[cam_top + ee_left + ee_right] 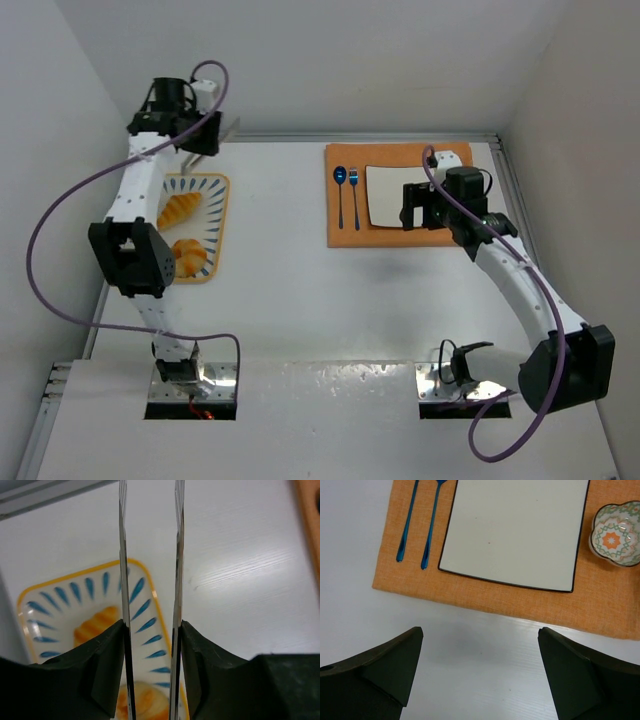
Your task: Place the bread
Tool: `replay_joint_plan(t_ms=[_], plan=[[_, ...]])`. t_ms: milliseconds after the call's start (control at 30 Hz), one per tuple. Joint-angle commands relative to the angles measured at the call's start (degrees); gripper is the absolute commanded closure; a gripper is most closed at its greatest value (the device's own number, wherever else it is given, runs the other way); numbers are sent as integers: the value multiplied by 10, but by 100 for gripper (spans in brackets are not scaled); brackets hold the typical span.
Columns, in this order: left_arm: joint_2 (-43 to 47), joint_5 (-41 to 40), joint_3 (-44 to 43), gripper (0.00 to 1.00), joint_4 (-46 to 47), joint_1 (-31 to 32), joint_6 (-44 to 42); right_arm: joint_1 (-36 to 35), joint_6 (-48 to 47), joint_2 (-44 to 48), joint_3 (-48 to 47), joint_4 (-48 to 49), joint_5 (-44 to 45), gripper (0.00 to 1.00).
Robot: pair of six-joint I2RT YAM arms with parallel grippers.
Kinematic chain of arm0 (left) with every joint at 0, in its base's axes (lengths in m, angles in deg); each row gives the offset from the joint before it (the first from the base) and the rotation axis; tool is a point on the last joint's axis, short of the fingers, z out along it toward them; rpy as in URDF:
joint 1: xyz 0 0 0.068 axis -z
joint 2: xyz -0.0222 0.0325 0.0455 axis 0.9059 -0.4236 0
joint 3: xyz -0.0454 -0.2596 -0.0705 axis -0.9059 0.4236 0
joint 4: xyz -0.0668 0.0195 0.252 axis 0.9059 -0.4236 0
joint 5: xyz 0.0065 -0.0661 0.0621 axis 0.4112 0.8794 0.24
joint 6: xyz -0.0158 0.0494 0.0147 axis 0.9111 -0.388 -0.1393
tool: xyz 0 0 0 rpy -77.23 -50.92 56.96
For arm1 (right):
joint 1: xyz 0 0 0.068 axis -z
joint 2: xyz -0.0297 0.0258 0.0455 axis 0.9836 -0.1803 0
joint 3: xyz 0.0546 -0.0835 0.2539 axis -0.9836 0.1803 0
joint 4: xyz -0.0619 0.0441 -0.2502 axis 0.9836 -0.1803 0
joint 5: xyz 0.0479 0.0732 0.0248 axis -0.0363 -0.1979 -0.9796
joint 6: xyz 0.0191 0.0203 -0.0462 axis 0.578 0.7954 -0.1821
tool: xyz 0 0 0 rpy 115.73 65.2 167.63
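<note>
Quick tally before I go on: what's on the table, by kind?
Bread: 2, croissant and bun
Patterned tray: 1
Orange placemat: 1
Square white plate: 1
Blue cutlery: 2, spoon and fork
Small patterned bowl: 1
Total: 8

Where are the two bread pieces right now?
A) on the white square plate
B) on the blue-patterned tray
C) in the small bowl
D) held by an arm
B: the croissant and the bun both lie on the tray.
</note>
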Motion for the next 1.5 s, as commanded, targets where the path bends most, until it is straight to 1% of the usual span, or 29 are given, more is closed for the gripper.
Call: replay_joint_plan(t_ms=[0,33,67,133,167,267,333,367,433,567,633,767,867,967,1167,1267,1467], plan=[[49,52,-16,50,-69,-64,-72,-14,20,-2,-3,38,-26,3],[62,62,-16,50,-100,-80,-89,-20,20,-10,-4,38,-28,3],[67,76,-16,48,-118,-112,-135,-24,19,-11,-5,39,-28,3],[83,112,-6,48,-173,-141,-197,-35,19,-22,-8,43,-29,3],[91,125,5,47,-187,-167,-261,-39,19,-23,-9,45,-29,3],[120,157,61,47,-196,-209,-338,-53,21,-35,-15,49,-31,3],[128,194,92,46,-173,-229,-344,-61,16,-41,-19,46,-32,3],[128,207,99,46,-166,-248,-344,-66,15,-45,-21,44,-31,3],[128,228,112,44,-153,-264,-351,-71,10,-44,-22,42,-29,3],[114,229,145,42,-153,-286,-393,-80,4,-40,-23,35,-27,3],[106,229,164,42,-146,-291,-404,-80,-1,-37,-24,31,-26,3],[81,223,187,41,-100,-291,-412,-82,-5,-38,-28,24,-25,3],[68,218,187,40,-63,-285,-392,-86,-9,-42,-40,19,-27,3],[56,213,187,40,-46,-285,-385,-91,-14,-47,-52,13,-28,3],[20,207,176,37,-39,-291,-379,-94,-21,-55,-57,8,-28,3],[7,219,176,36,-45,-298,-379,-93,-23,-62,-63,4,-29,1],[2,214,198,36,-61,-309,-390,-97,-26,-80,-77,-4,-28,1]])
